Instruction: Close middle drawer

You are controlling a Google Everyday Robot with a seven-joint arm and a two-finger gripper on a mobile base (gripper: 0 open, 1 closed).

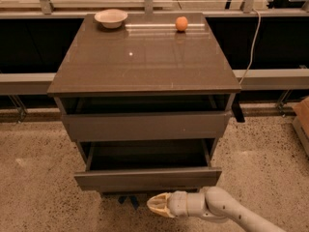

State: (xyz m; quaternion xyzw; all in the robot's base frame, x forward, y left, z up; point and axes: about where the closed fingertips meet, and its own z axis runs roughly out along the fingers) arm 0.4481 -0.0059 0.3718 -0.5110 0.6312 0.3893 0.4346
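Down low in front of the counter [145, 57], the gripper [150, 206] hangs just under the bottom edge of the middle drawer [145, 179], near the speckled floor [270, 153]. Its pale jaws are drawn together to a blunt point and hold nothing. The point faces toward the counter's left side. As far as I can see, it sits slightly clear of the drawer's front panel rather than pressed against it. Behind it the white arm [227, 211] runs off toward the lower right, away from the counter.

The middle drawer is the lower of the two that show, the one with the narrow flat front. It stands pulled well out from the counter's body, with its shallow dark box open to view and nothing visible in it. Above it, the drawer with the taller front panel [145, 125] sits out only a little, leaving a dark gap under the counter's top. Something small and blue [128, 199] peeks out from beneath the counter, just left of the gripper.

On the counter's top, at the far edge, a pale bowl [111, 18] rests toward the left and a small orange ball [181, 23] toward the right, well apart from each other. A white cable [248, 47] hangs down beyond the counter's right side.
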